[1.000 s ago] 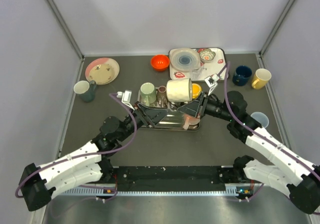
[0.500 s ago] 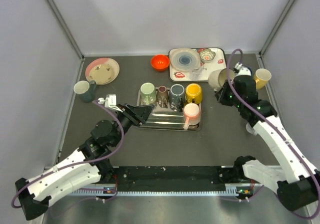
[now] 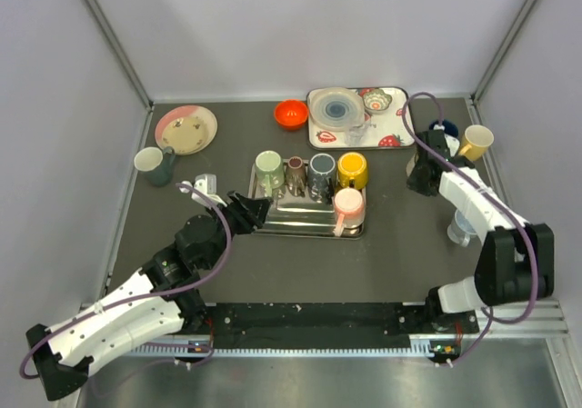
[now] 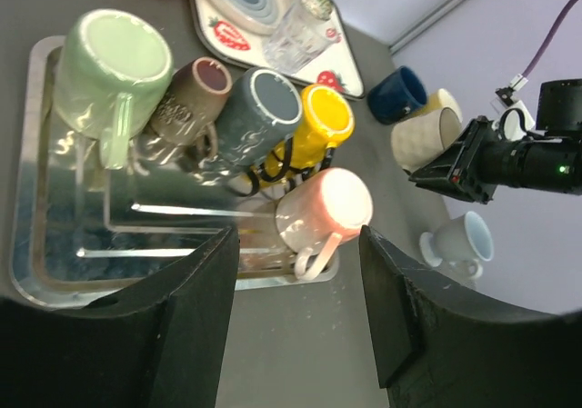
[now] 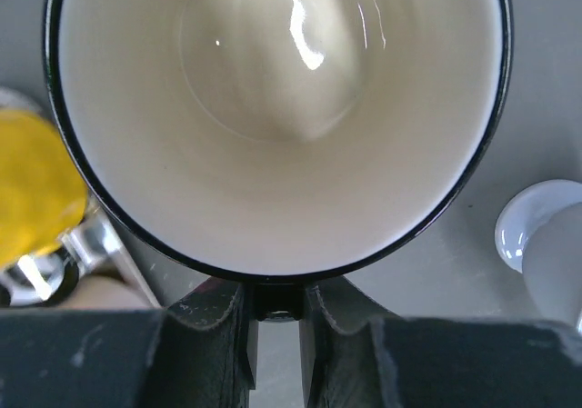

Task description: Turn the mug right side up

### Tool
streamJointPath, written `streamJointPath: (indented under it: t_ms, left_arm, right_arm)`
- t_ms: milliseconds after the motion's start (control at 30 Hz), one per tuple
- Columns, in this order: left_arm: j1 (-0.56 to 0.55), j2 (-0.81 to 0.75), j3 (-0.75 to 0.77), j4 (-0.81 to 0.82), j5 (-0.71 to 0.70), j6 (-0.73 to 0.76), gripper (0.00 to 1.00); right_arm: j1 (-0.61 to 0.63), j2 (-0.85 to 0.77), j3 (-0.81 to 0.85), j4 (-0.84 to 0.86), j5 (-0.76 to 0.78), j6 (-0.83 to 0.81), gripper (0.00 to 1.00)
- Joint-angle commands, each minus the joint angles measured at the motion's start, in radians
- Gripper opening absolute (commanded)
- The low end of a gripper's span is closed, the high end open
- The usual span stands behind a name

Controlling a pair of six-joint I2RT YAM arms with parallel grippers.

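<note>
Mug (image 5: 273, 108), item one: cream inside, black rim. Location, Ana?

ANA: Right side of the counter (image 3: 391, 244), at 3 o'clock from the metal tray (image 4: 64, 244). Navy mug (image 4: 400, 94) towards its 1 o'clock, pale blue cup (image 4: 459, 240) towards its 5. Mouth faces the right wrist camera. From the left wrist view it looks tilted. Base touching the counter or not: cannot tell.

BO: Holder?

ANA: Right pincer (image 5: 275, 315), clamped on the mug at the rim's 6 o'clock edge in its own view. Wall or handle between the fingers: cannot tell. Left pincer (image 4: 296, 308): fingers apart, nothing in them, over the tray's left end, at 9 o'clock from the pink mug (image 4: 327, 208).

BO: Handling notes?

ANA: Judged glazed ceramic: stiff, brittle, glossy, probably slick, moderately heavy. An edge grip hangs the body's weight off one side, so it may swivel between the pads. Best hold: deep across the wall, or on the handle. Set down gently, base flat, clear of the neighbours.

BO: Status?

ANA: Looks nearly done. Outstanding: level it, seat it, release
</note>
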Motion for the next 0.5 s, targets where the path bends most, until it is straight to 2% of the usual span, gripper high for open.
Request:
streamJointPath:
  t_ms: [0, 467]
  left_arm:
    - [0.002, -0.003, 0.036, -0.081, -0.041, 0.009, 0.60]
    - [0.004, -0.009, 0.005, -0.099, -0.049, 0.006, 0.60]
  right_arm:
    - [-0.071, 0.098, 0.088, 0.099, 0.052, 0.045, 0.00]
    - [-0.211, 0.264, 0.140, 0.100, 0.081, 0.008, 0.00]
